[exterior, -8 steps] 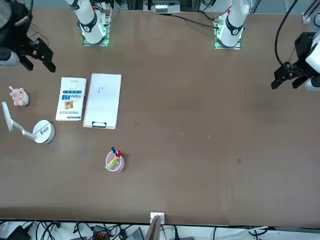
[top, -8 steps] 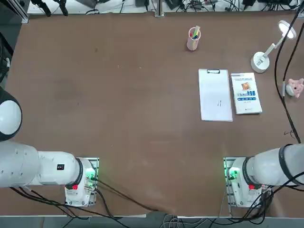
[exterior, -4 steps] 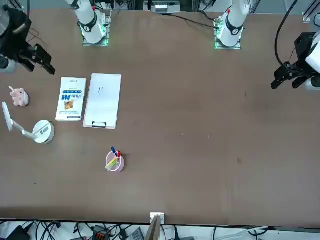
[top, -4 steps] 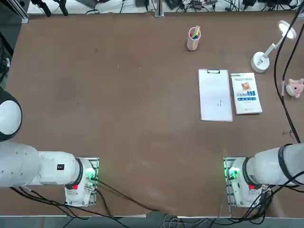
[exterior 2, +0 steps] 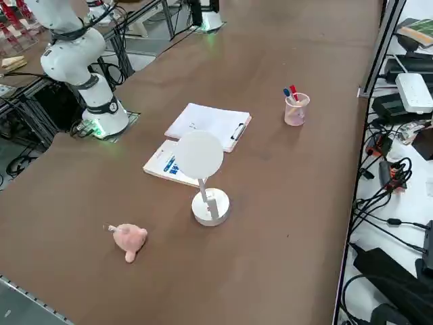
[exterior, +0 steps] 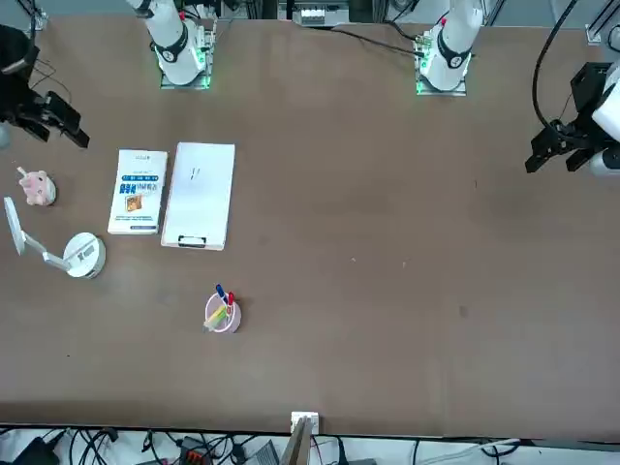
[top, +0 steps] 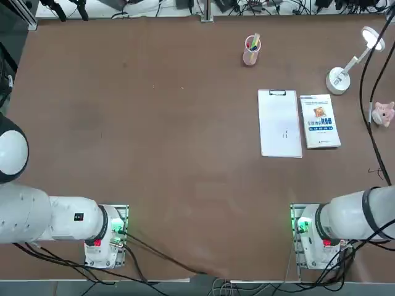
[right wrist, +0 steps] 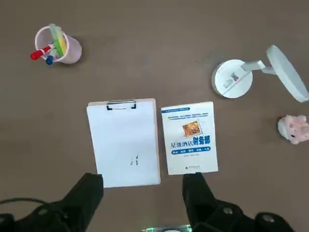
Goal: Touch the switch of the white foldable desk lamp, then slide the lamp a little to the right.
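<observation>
I see my right tool [right wrist: 142,193] hanging released high above the clipboard [right wrist: 124,141], well apart from the white foldable desk lamp [right wrist: 233,78].

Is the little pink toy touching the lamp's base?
No, the pink toy lies apart from the lamp's round base, with bare table between.

Robotics lab, bolted arm bases [top: 311,237] on a brown table [top: 160,123], cable tangles [exterior 2: 385,176] alongside
</observation>
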Action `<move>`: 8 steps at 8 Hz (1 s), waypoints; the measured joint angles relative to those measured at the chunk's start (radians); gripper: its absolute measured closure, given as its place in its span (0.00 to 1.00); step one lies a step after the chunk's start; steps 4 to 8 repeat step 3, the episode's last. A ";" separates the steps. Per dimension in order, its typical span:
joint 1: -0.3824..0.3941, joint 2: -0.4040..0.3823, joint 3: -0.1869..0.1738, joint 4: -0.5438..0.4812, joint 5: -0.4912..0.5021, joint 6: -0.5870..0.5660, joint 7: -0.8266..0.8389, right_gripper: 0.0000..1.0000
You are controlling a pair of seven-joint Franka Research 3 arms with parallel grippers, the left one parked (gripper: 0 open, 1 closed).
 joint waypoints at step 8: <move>-0.002 0.007 -0.023 -0.029 0.000 0.000 -0.011 0.00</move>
